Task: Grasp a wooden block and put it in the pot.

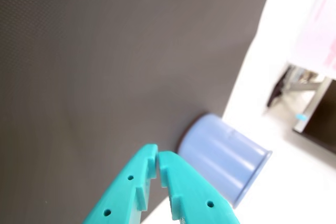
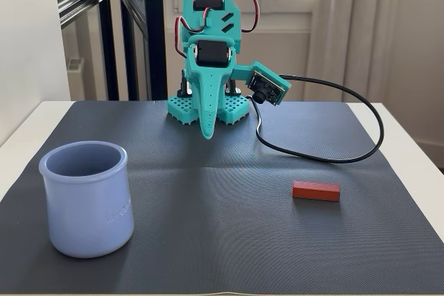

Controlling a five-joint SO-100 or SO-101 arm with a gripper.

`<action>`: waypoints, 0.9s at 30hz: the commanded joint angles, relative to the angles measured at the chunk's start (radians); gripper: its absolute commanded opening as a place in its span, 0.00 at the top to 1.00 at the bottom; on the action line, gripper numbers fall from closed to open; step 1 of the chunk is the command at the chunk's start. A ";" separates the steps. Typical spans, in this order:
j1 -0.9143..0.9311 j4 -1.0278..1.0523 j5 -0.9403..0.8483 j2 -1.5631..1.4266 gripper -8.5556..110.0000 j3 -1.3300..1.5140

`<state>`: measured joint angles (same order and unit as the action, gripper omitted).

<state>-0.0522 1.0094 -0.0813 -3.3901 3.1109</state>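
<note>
- In the wrist view I see my fingers [image 1: 158, 157] clenched together, empty.
- In the fixed view the wooden block [image 2: 316, 190] lies flat on the worktop [image 2: 222, 240], near right.
- The pot [image 2: 86, 199] stands upright, near left, well apart from it; its inside looks empty, I think.

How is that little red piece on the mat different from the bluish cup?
The wooden block is red-orange, while the pot is pale lavender-blue. The block is a small, flat bar lying on its side; the pot is much bigger, round, and stands upright with its mouth open. In the fixed view the block sits on the right of the dark mat and the pot on the left. Both rest on the mat, apart from the gripper.
</note>
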 commanded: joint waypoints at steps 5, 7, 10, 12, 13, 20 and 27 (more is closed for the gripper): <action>-0.005 -0.011 -0.003 -0.005 0.93 -0.006; -0.005 -0.011 -0.003 -0.005 0.93 -0.006; -0.005 -0.011 -0.003 -0.005 0.93 -0.006; -0.005 -0.011 -0.003 -0.005 0.93 -0.006; -0.005 -0.011 -0.003 -0.005 0.93 -0.006; -0.006 -0.011 -0.003 -0.005 0.93 -0.006; -0.063 -0.017 0.048 0.069 0.93 -0.046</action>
<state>-0.0951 1.0094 -0.0568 -3.3625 3.1109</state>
